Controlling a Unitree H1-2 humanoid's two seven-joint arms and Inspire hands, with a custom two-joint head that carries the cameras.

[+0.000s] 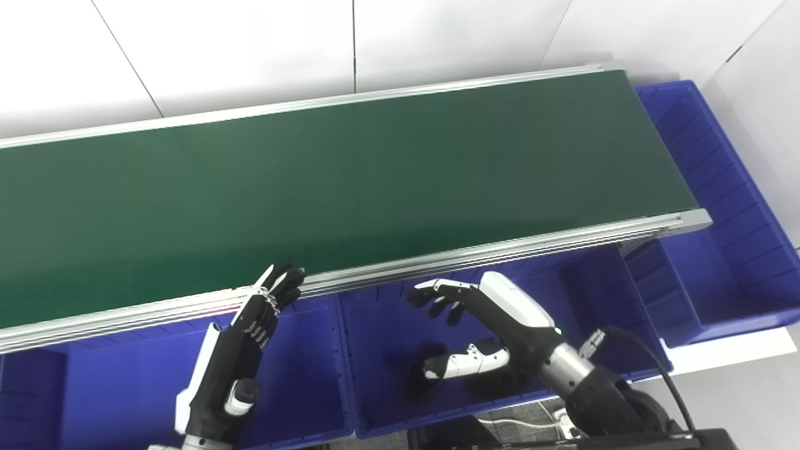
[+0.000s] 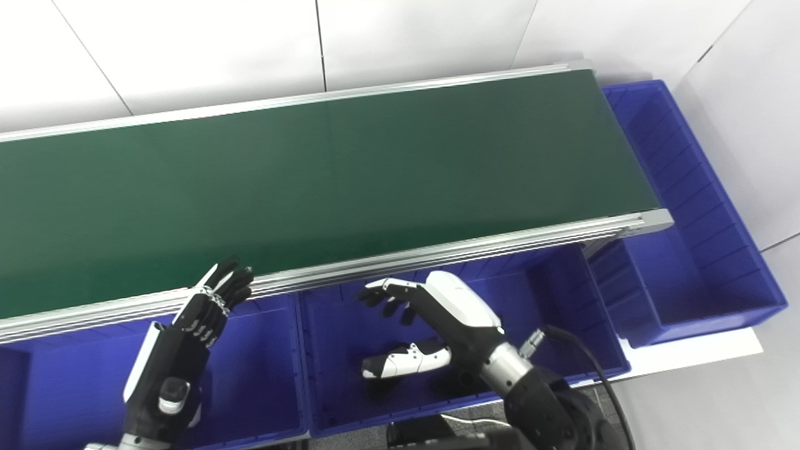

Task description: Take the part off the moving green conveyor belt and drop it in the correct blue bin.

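The green conveyor belt (image 1: 350, 181) runs across the view with no part visible on it. My left hand (image 1: 247, 340) is open, fingers straight and pointing up at the belt's near rail, above the left blue bin (image 1: 112, 387). My right hand (image 1: 494, 319) is open too, palm down with fingers curled loosely and thumb (image 2: 406, 361) spread, hovering inside the middle blue bin (image 2: 337, 325). It holds nothing. A dark patch under the thumb is either shadow or an object; I cannot tell which.
A large blue bin (image 1: 731, 250) sits at the belt's right end, reaching back past the roller. The aluminium rail (image 1: 500, 250) borders the belt's near side above the bins. A black cable (image 1: 656, 362) loops off my right wrist. White wall panels stand behind.
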